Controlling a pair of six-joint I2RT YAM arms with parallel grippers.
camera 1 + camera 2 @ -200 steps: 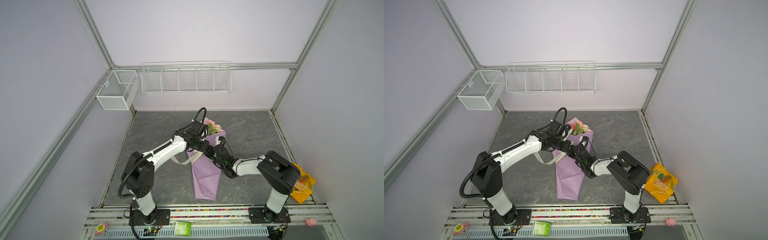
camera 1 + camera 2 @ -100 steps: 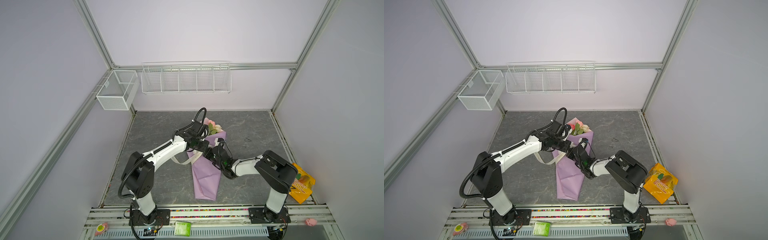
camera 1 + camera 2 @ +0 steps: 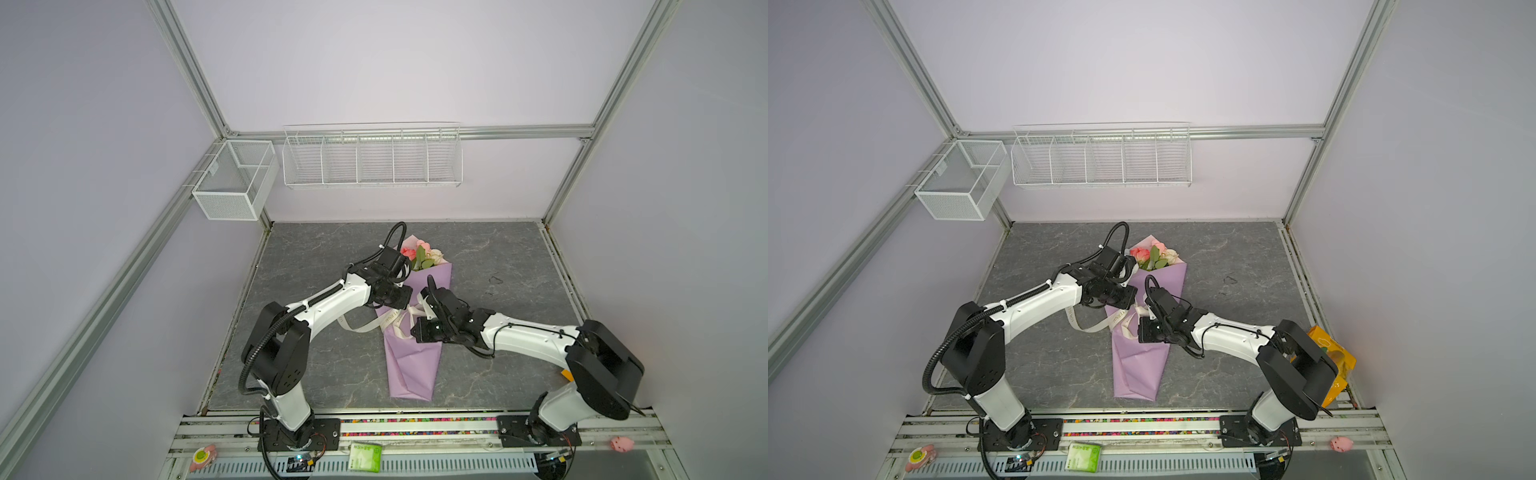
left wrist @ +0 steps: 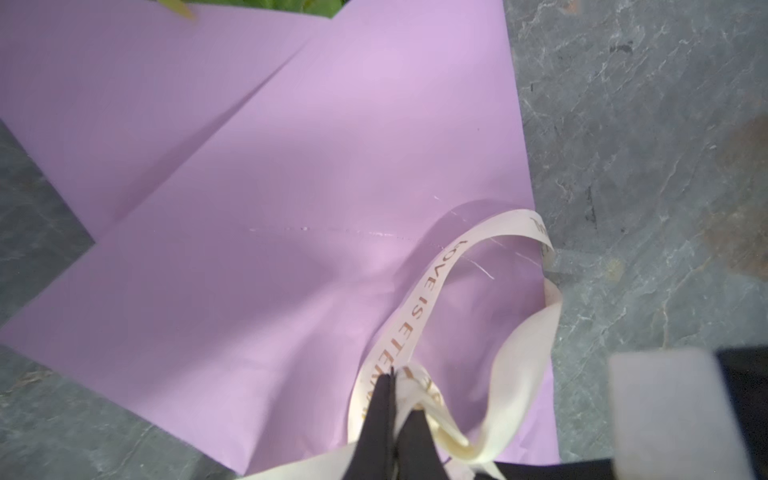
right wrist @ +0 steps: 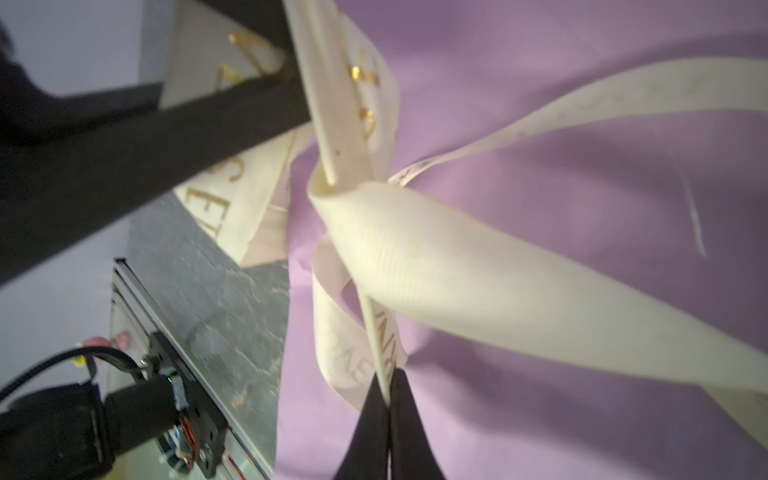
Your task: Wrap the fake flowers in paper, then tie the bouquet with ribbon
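- Pinching the cream ribbon [image 5: 478,266] edge-on, the right gripper [image 5: 388,395] has its jaws pressed together on one strand, just above the lilac paper [image 5: 582,174].
- The left gripper [image 4: 401,388] stands almost closed. Its black fingers [image 4: 380,415] are a sliver apart, with a fold of the lettered ribbon caught between the tips.
- Both grippers sit over the waist of the bouquet of fake flowers [image 3: 424,254]. It lies wrapped in the paper in the middle of the grey table [image 3: 316,257], blooms toward the back wall, foot toward the front rail.
- In both top views the gripper bodies cover their own fingertips and the place where the ribbon crosses. A loose loop trails onto the table on the left arm's side.
- The stems are hidden inside the paper. The left wrist view catches only green leaves [image 4: 291,5], cut off at the frame edge.
- The right wrist view is blurred, so the gold lettering there cannot be read whole.
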